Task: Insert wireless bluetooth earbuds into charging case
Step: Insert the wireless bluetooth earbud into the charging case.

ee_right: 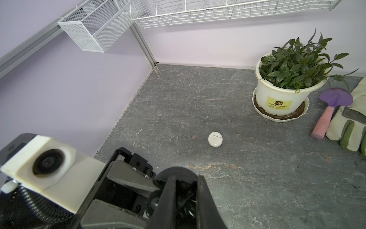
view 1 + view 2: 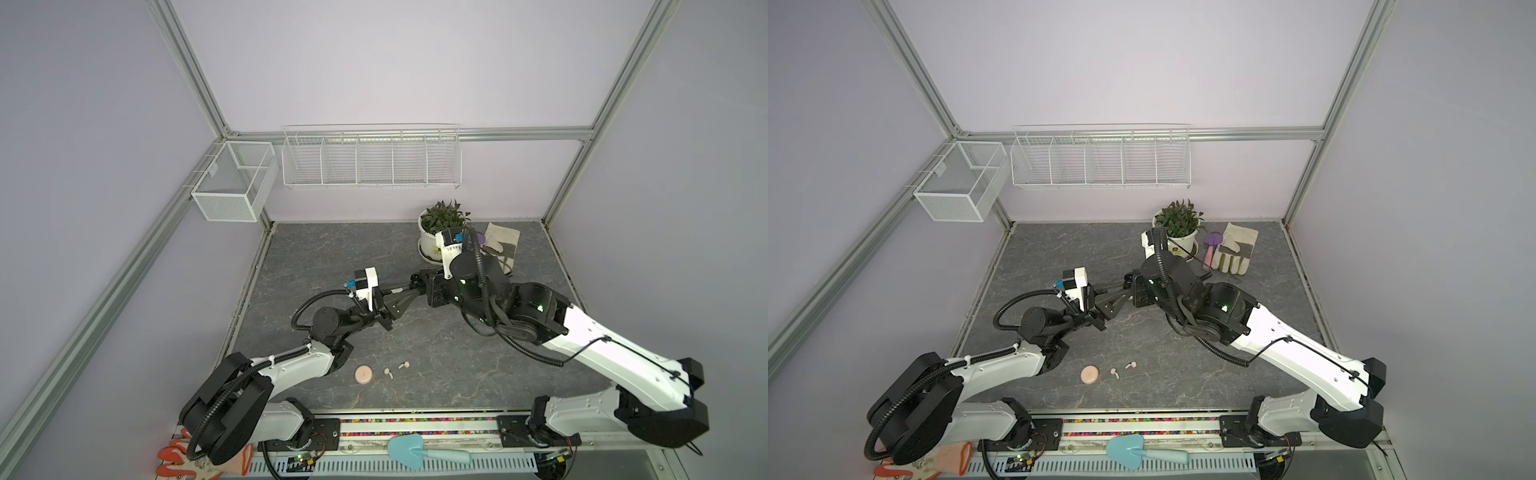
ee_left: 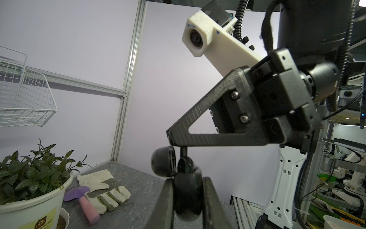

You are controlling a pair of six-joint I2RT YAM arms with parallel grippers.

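Note:
Above the middle of the table my two grippers meet tip to tip. My left gripper [image 3: 188,184] [image 2: 411,287] is shut on a black charging case [image 3: 188,198] whose round lid [image 3: 163,162] stands open. A black earbud [image 3: 185,163] sits at the case's mouth, its stem pinched by my right gripper [image 1: 186,178] [image 2: 416,279], which is shut. Near the table's front, in both top views, lie a pink round case [image 2: 363,374] [image 2: 1089,374] and two white earbuds [image 2: 387,372] [image 2: 403,365]. A closed white case [image 1: 215,139] lies on the table behind the grippers.
At the back right stand a potted plant [image 2: 440,232], a work glove [image 2: 1233,249] and a purple trowel [image 2: 1212,245]. Wire baskets [image 2: 370,158] [image 2: 232,183] hang on the walls. A blue trowel [image 2: 415,451] and orange gloves [image 2: 178,457] lie off the front edge.

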